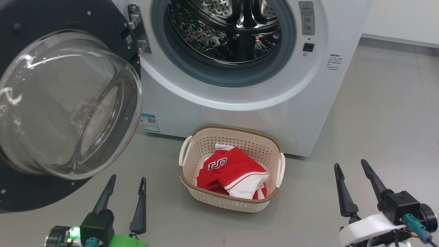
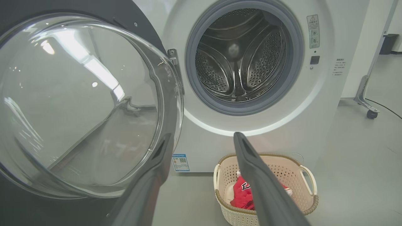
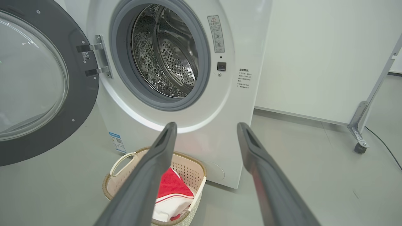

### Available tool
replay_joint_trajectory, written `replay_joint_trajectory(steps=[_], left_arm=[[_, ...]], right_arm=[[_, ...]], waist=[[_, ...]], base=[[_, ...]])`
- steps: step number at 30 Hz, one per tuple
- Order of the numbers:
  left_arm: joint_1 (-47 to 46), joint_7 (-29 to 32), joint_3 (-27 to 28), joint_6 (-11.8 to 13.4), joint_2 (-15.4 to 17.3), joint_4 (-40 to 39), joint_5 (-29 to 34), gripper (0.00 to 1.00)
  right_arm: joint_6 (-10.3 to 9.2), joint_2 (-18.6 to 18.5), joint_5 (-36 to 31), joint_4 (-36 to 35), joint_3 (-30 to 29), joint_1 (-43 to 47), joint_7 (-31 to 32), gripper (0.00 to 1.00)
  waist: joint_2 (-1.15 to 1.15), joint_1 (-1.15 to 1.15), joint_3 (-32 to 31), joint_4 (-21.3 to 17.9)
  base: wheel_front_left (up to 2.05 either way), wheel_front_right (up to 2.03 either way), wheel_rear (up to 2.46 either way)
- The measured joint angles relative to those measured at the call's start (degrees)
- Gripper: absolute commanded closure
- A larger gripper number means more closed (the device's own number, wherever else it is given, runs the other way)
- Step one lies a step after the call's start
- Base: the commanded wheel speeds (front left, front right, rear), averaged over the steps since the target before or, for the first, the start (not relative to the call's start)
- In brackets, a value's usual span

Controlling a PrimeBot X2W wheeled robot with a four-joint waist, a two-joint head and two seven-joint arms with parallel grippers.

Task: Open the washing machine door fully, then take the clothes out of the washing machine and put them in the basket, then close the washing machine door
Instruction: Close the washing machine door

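At the lower left of the head view the left gripper (image 1: 128, 177) stands spread wide and empty, and the right gripper (image 1: 350, 163) at lower right does too. Between them, on the grey floor (image 1: 377, 120), the cream perforated plastic basket (image 1: 236, 128) holds the red, white-striped clothes (image 1: 236, 171). Beyond, at upper left, the round black-rimmed glass washing machine door (image 1: 68, 103) hangs wide open. The steel drum (image 1: 226, 31) of the white front-loading washing machine (image 1: 240, 113) looks empty. Closing the door seems the step left: the left gripper must get behind its free edge and push. Open floor lies right, and the basket sits near the door's sweep.
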Motion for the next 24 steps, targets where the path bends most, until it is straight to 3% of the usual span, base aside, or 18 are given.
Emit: replay_joint_trajectory(steps=[15, 24], left_arm=[[0.0, -0.4, 0.9, 0.2, -0.3, 0.1, 0.0, 0.00], [0.2, -0.8, 2.3, 0.6, -0.3, 0.0, -0.1, 0.00]], right_arm=[[0.09, 0.3, -0.2, -0.5, 1.9, 0.0, 1.0, 0.00], [0.67, 0.5, -0.6, -0.6, 3.5, -0.1, 1.8, 0.00]], waist=[[0.00, 0.00, -0.7, 10.9], [0.00, 0.00, -0.7, 12.8]], base=[[0.00, 0.00, 0.00], [0.00, 0.00, 0.00]])
